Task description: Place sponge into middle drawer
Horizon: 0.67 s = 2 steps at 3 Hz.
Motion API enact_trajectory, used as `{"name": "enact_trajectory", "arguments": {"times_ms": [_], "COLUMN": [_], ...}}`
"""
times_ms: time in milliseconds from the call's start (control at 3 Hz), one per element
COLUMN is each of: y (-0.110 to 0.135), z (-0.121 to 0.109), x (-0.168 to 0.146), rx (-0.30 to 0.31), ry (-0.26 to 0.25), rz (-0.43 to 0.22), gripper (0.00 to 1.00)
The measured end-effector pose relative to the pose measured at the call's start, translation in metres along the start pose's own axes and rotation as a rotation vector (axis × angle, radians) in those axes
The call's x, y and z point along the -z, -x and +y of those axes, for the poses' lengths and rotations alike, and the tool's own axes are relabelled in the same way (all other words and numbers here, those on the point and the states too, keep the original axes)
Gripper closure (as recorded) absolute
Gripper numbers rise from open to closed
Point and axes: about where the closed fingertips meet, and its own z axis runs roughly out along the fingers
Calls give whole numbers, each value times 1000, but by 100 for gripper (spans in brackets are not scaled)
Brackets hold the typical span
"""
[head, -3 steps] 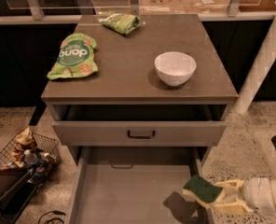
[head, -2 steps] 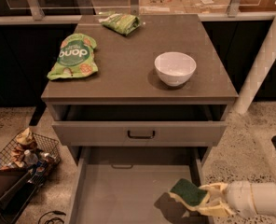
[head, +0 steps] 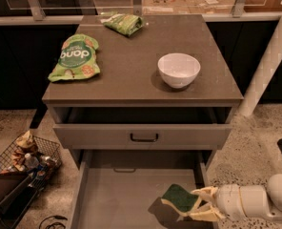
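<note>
The sponge, pale yellow foam with a dark green top, is held tilted just above the floor of the open middle drawer, near its right wall. My gripper reaches in from the lower right and is shut on the sponge's right end. The sponge casts a shadow on the grey drawer floor beneath it. Above, the top drawer with a dark bar handle stands slightly open.
On the cabinet top sit a white bowl, a green snack bag at the left and another green bag at the back. A wire basket of clutter stands on the floor at left. A white pole rises at right.
My gripper has carried the sponge leftward and a little lower, further in over the middle drawer's floor.
</note>
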Motion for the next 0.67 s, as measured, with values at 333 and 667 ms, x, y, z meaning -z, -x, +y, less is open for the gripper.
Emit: {"name": "enact_trajectory", "arguments": {"times_ms": [333,667], "y": [8,26], "z": [-15,-40], "x": [-29,-81], "rx": [35,95], "ry": [51,133], "rz": [-22,-69], "gripper": [100,100]}}
